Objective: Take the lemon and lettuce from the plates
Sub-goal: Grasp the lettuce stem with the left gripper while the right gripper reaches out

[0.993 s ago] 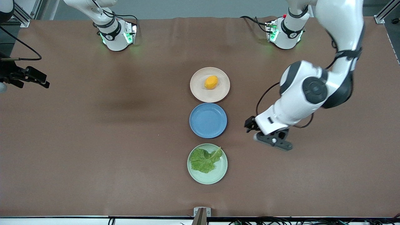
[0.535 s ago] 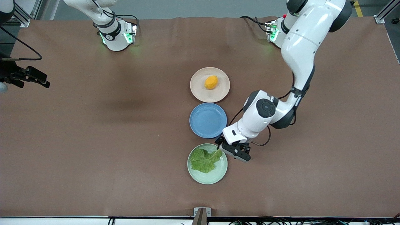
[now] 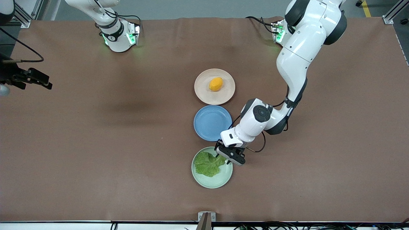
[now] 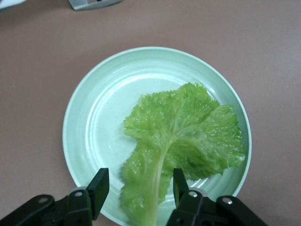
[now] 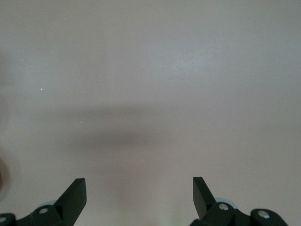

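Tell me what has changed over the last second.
The left gripper swung in from the bare table at the left arm's end to the mint plate. It is now open, its fingers on either side of the lettuce stem; nothing is gripped yet. The lemon, all three plates and the lettuce stayed put. The right gripper waits open over the table's edge at the right arm's end.

Even overhead light is filling the scene, bright and without glare. A soft broad shadow is lying across the table (image 3: 121,108) toward the right arm's end. The right wrist view is looking pale and washed-out.
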Controlling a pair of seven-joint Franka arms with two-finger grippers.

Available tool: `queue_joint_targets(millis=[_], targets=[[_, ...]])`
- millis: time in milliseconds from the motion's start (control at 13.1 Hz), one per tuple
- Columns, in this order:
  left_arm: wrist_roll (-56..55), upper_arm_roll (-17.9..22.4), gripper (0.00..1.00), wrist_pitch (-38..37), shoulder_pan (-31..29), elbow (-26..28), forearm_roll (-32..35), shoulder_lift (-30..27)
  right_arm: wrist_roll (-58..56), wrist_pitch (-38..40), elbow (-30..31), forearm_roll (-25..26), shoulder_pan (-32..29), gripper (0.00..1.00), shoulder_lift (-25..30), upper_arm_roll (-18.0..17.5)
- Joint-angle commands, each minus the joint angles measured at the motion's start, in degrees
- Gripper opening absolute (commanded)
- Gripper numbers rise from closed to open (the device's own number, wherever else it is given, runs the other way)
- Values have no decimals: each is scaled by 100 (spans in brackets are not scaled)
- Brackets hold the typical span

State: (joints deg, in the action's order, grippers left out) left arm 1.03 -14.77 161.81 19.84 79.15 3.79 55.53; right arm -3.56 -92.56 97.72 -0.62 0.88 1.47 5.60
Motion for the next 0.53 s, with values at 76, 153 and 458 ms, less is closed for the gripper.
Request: queue_joint_targets(millis=[76,153,458], targets=[[55,27,55,70,73,-189,96,142,-136,-139,-410,106,43,100,-909,-59],[55,27,53,70,99,-198,104,177,-67,-131,-394,97,191,100,-929,-59],[73,430,42,271,424,-224,96,300,1758,-148,-219,-552,718,100,-841,-59]])
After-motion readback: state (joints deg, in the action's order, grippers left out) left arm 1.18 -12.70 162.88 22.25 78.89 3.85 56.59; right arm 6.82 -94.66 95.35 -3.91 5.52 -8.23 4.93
